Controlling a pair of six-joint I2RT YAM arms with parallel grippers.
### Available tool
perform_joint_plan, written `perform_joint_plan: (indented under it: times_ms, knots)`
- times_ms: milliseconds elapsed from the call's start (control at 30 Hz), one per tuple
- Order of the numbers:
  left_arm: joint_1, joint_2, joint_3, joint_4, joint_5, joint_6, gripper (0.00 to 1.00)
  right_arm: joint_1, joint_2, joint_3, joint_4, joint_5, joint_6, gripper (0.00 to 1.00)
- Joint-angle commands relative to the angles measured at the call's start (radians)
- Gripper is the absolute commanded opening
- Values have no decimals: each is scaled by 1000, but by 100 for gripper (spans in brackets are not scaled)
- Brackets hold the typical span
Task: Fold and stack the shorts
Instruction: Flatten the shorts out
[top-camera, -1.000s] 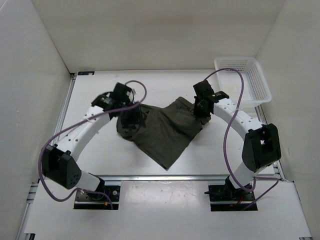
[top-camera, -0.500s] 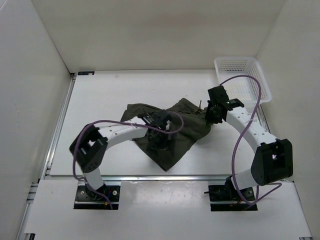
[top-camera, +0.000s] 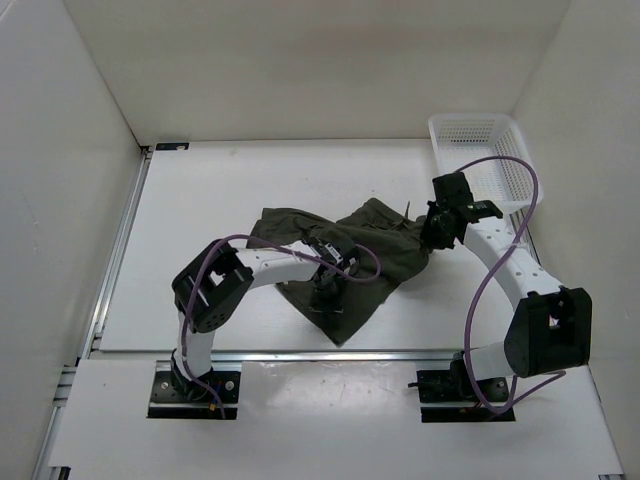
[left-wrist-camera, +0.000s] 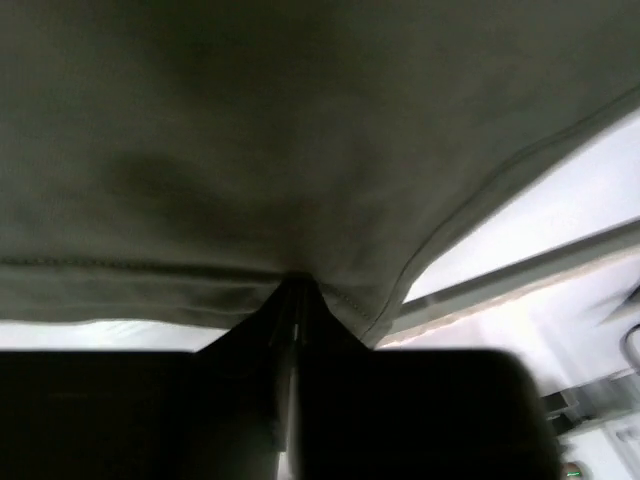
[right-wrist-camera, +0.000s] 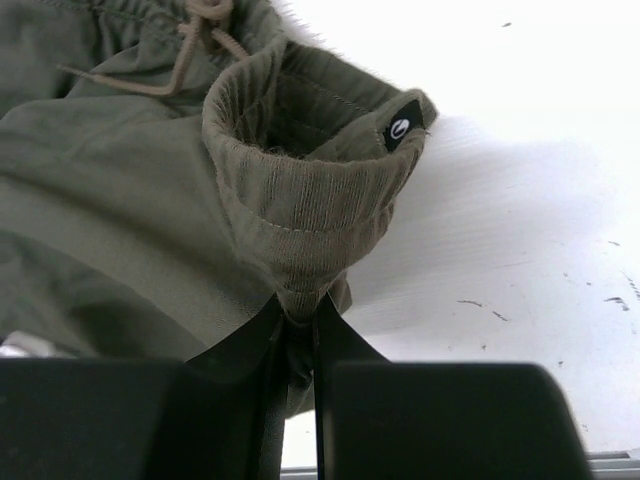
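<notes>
Only my right gripper holds the shorts (top-camera: 385, 255). Nearest my bases, my left gripper (top-camera: 325, 293) sits low over the near part of the cloth, and its wrist view shows the jaws closing over a stitched hem edge (left-wrist-camera: 340, 298), with olive fabric (left-wrist-camera: 300, 130) draped over the fingertips. I judge this move is meant to anchor or drag the near leg so it can be laid flat.

Further out and to the right, my right gripper (top-camera: 432, 232) is clamped on the ribbed waistband (right-wrist-camera: 300, 200), which stands up in a loop above the jaws. The tan drawstring (right-wrist-camera: 190, 40) and a small black label (right-wrist-camera: 402, 125) lie just beyond. Pulling here against a left hold should stretch the garment out for folding.

Compared with a second ago, my left arm has swung in from the left and doubled back toward the middle. My right gripper has moved outward, nearer the white mesh basket (top-camera: 485, 150). The shorts have shifted slightly to the right, and their far-left corner now lies free.
</notes>
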Motion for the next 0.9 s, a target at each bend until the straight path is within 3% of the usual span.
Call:
perform_joint_plan:
  times_ms: [0, 167, 333, 400, 600, 667, 700, 733, 767, 800, 867]
  knots:
    - [35, -2, 56, -69, -85, 50, 10, -3, -20, -6, 23, -55, -6, 0]
    - [193, -93, 191, -222, -273, 142, 10, -3, 50, 52, 32, -76, -6, 0]
    - [373, -148, 360, -287, -246, 223, 10, -3, 142, 183, 32, -113, 3, 0]
    - [373, -168, 360, -300, -246, 232, 10, -3, 153, 192, 32, -113, 3, 0]
    - [200, -168, 258, -258, -180, 196, 13, -3, 141, 151, 32, -101, 3, 0]
    - [111, -145, 230, -247, -171, 173, 27, -3, 129, 125, 32, -101, 3, 0]
    - [80, -145, 218, -238, -162, 173, 38, -3, 115, 115, 32, -92, 3, 0]
    - [50, -131, 218, -228, -149, 173, 74, -3, 105, 115, 32, -92, 3, 0]
    - [-13, -122, 218, -228, -140, 186, 86, -3, 105, 91, 32, -92, 3, 0]
    - [-41, -102, 218, -228, -140, 186, 94, -3, 93, 91, 32, -92, 3, 2]
    - [-101, -81, 218, -237, -149, 186, 100, -3, 81, 65, 32, -92, 3, 4]
